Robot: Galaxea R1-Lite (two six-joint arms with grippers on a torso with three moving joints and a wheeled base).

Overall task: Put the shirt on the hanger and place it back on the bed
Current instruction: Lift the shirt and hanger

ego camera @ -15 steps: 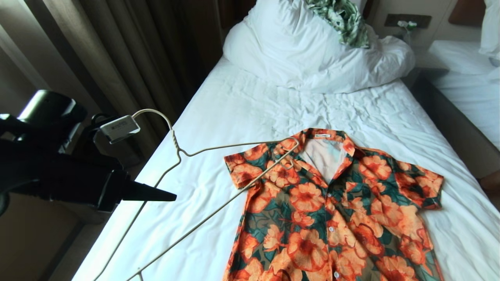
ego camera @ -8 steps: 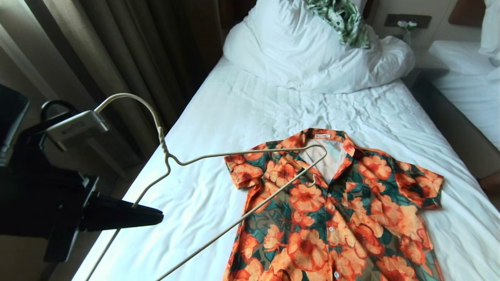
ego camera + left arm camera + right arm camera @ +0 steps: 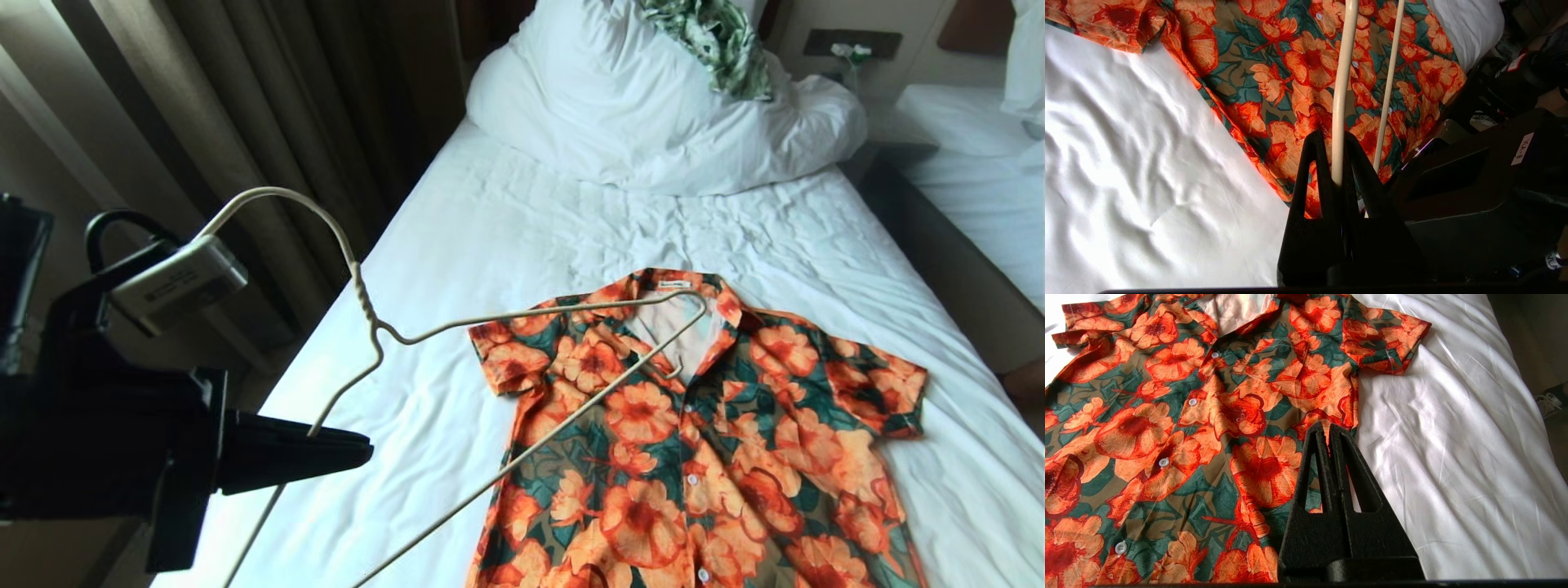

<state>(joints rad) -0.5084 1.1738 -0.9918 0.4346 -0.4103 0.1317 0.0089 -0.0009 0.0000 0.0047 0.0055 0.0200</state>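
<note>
The hanger point(image 3: 457, 327) is pinched on its sloping shoulder wire between the closed black fingers point(image 3: 1327, 163) of the left gripper point(image 3: 359, 449), which hangs at the left side of the bed point(image 3: 506, 212), over its edge. From that grip the cream wire rises to the twisted neck and the curved hook, which arches up in front of the dark curtain point(image 3: 269, 106). In the other direction the hanger's upper wire and long base bar reach out across the white sheet and over the shirt point(image 3: 702, 441), and the far corner of the triangle sits at the open collar, over the pale lining; whether the wire touches the cloth there cannot be told.

The shirt lies flat and face up on the bed, buttoned down the front, both short sleeves spread out to the sides, collar toward the bunched white duvet point(image 3: 653, 106). A green-and-white leaf-print garment point(image 3: 718, 41) lies on top of that duvet.

The right gripper point(image 3: 1327, 430) hovers above the shirt's lower front, near its side edge, fingers pressed together with nothing between them.
</note>
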